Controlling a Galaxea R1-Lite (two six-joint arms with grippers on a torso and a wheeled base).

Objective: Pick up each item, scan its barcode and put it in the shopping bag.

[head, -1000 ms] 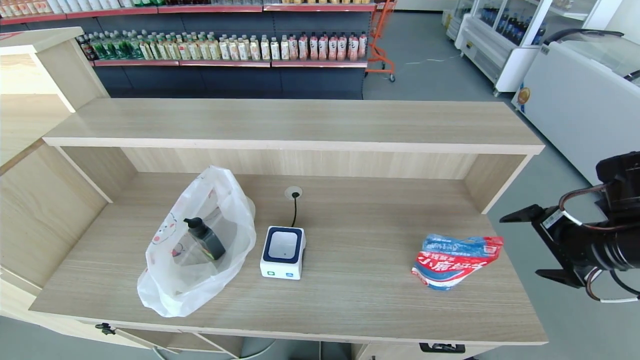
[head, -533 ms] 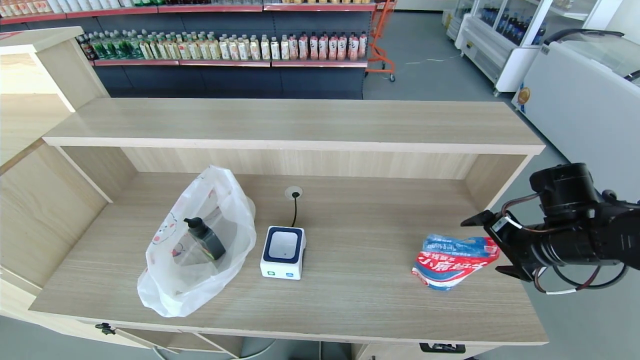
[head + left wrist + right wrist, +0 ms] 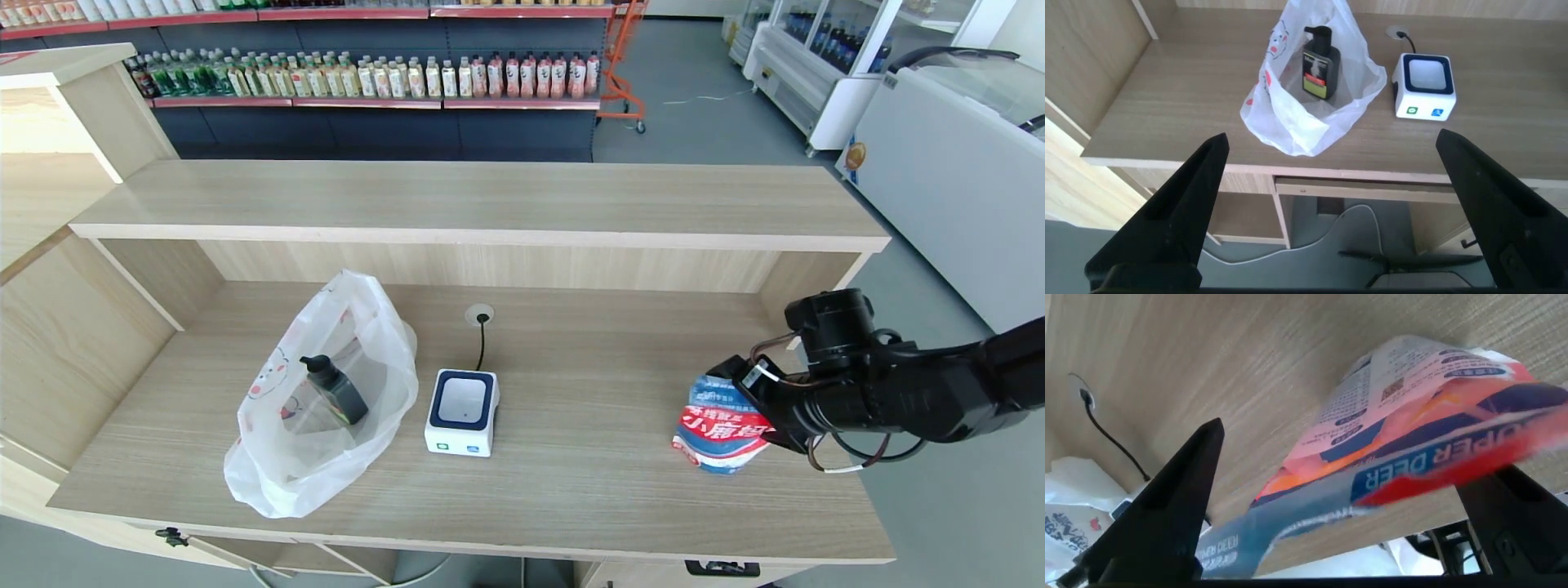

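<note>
Right arm has swung in from beyond the counter's right end; over the last second the right gripper [image 3: 747, 408] has crossed from open air to the snack pouch [image 3: 722, 429] and now sits at the pouch's right-hand end. Jaws are spread apart, one finger on the far side of the pouch and one on the near side; the right wrist view has the pouch lying between them, not yet pinched. Nothing else has shifted. Counter [image 3: 588, 474]: same position in view, so the camera has held steady. Left gripper [image 3: 1333, 140]: jaws wide apart and holding nothing, hanging off the near edge of the counter, on the shopping bag's side. Shopping bag [image 3: 269, 465]: slumped on the left part of the counter, mouth open, just beside the scanner [image 3: 462, 411]. Pouch: lying flat on the right part of the counter, well apart from scanner and bag. Scanner: mid-counter, window facing up, cable [image 3: 482, 339] running back to a hole in the counter. Pump bottle [image 3: 336, 392]: already inside the bag. Judgement: one item is bagged and the pouch is the item now in hand; the approach looks finished and closing the jaws is the likely next step, with lift, scan and bagging still to do. Risk: the soft pouch may crumple or slip when pinched at one end.
</note>
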